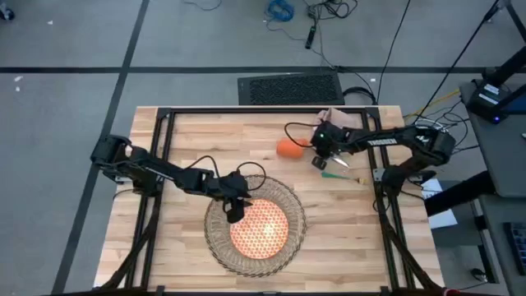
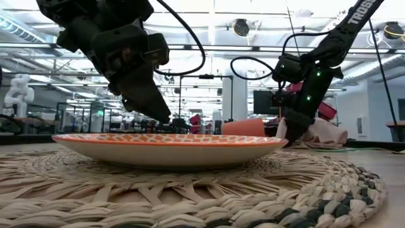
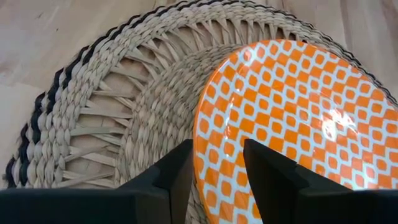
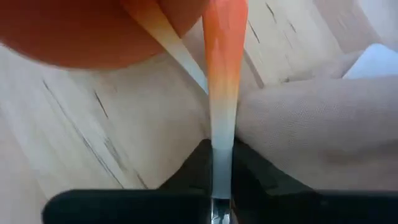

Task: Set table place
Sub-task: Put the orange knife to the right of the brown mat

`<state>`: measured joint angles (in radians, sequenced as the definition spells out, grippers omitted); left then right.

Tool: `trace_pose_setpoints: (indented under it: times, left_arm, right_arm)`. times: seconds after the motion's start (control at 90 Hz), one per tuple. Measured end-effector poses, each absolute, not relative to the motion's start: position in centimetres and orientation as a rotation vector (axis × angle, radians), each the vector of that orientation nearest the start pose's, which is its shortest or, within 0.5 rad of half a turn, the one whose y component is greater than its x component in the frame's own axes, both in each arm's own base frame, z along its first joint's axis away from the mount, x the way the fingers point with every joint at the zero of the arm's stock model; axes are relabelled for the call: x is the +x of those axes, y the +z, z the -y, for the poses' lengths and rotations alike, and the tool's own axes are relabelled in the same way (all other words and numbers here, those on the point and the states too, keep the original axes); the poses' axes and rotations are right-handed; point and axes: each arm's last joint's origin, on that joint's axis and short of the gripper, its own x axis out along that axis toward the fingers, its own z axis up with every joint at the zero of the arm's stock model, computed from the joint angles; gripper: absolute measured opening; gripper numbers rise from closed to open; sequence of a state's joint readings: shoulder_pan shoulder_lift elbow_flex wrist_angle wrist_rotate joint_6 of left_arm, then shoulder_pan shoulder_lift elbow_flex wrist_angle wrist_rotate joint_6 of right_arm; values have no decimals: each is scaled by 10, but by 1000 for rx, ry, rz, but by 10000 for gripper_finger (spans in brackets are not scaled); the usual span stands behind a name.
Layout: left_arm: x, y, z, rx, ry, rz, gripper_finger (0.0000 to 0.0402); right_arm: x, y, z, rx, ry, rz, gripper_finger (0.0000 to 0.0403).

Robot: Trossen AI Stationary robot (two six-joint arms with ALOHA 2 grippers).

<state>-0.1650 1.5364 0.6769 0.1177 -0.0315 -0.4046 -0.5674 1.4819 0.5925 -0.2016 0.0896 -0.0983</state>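
The orange-patterned plate (image 1: pixel 261 228) lies on the round woven placemat (image 1: pixel 215 238) near the front of the table (image 1: pixel 189 140). My left gripper (image 3: pixel 217 146) is open at the plate's left rim, one finger on each side of it and just above it. At the far right, my right gripper (image 4: pixel 217 149) is shut on an orange-handled piece of cutlery (image 4: pixel 222 74). It is beside the orange cup (image 1: pixel 288 148) and the beige napkin (image 1: pixel 339 119). A green-handled piece of cutlery (image 1: pixel 333 174) lies flat on the table, on the near side of my right gripper. My right gripper pinches the pale end of the cutlery's handle (image 4: pixel 217 158) between its two fingers. The orange part points straight ahead past the fingertips, toward the cup. Whether the cutlery is clear of the table, I cannot tell.
A black grille-like mat (image 1: pixel 289 88) lies on the floor beyond the table's far edge, with cables around it. Bare wood shows left of the placemat and along the table's far left.
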Motion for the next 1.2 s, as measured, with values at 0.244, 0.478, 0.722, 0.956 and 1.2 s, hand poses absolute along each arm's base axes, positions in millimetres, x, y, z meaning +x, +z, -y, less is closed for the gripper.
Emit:
trace_pose_setpoints:
  times: [0.244,0.478,0.722,0.956,1.2]
  left_arm:
    - [284,155,46,-313,25,-754,128]
    - [284,155,46,-312,26,-756,128]
    - [284,155,46,-311,29,-755,128]
    - [284,155,46,-312,29,-755,128]
    - [284,155,46,-311,29,-755,128]
  right_arm:
    - [203,138,126,147,-540,-1080,18]
    - [198,155,121,149,-567,-1019,18]
    - [188,175,111,123,-567,-987,18]
    - [184,189,89,60,-473,-975,18]
    - [180,196,58,46,-331,-1006,18]
